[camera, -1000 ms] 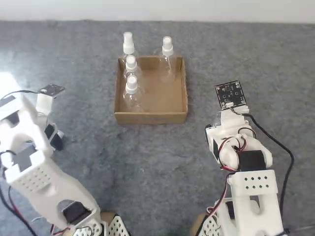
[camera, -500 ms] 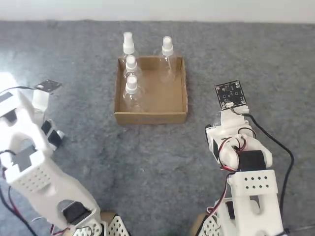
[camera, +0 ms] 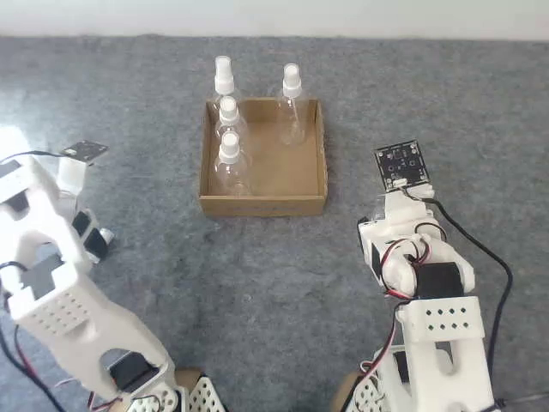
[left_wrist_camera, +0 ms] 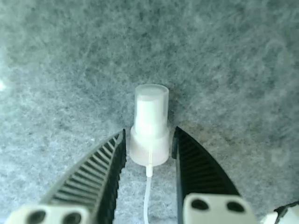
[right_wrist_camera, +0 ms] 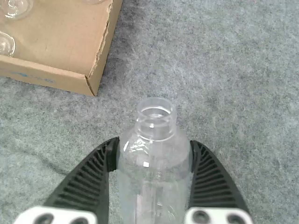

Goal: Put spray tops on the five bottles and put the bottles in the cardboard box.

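Note:
My left gripper [left_wrist_camera: 148,135] is part open around a white spray top [left_wrist_camera: 149,126], its fingers on either side of the collar. The top's thin dip tube [left_wrist_camera: 147,200] runs back between them, over grey carpet. My right gripper [right_wrist_camera: 153,147] is shut on a clear bottle [right_wrist_camera: 154,154] whose neck is open and bare. That bottle is held upright just off the corner of the cardboard box [right_wrist_camera: 100,56]. In the high view the box [camera: 262,204] sits mid-table at the back. Bottles with white spray tops stand in it, such as one at the right [camera: 292,103] and one at the front left [camera: 230,163].
The left arm [camera: 51,257] stands at the table's left edge and the right arm [camera: 416,266] at the front right. Open grey carpet [camera: 257,283] lies between them in front of the box. A pale wall borders the far side.
The left arm has opened its gripper a little more. The right arm and the bottles in the box have not moved.

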Controlling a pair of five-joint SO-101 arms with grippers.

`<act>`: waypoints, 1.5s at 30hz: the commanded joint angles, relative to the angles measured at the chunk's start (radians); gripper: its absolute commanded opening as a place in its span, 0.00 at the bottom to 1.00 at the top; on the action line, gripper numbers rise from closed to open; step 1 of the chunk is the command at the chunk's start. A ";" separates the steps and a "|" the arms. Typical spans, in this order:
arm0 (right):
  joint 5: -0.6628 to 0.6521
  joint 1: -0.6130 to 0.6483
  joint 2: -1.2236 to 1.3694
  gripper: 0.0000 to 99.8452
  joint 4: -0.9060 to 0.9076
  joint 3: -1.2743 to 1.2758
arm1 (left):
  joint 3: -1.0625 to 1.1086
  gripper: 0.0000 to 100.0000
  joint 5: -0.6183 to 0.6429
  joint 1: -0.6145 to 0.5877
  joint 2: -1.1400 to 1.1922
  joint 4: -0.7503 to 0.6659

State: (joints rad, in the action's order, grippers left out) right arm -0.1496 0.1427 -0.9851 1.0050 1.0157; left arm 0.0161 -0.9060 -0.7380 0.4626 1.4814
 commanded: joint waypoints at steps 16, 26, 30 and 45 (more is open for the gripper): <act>0.005 -0.010 -0.018 0.09 -0.016 -0.012 | -0.002 0.06 -0.009 0.002 -0.006 0.015; 0.005 -0.010 -0.018 0.09 -0.016 -0.012 | 0.028 0.13 -0.008 0.002 -0.006 0.008; 0.005 -0.010 -0.018 0.09 -0.016 -0.012 | 0.030 0.13 -0.008 0.005 0.008 0.008; 0.005 -0.010 -0.018 0.09 -0.016 -0.012 | -0.111 0.03 -0.008 0.000 0.075 0.138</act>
State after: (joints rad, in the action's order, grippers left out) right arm -0.1496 0.1427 -0.9851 1.0050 1.0157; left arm -0.0038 -0.9060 -0.7350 0.5347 1.5198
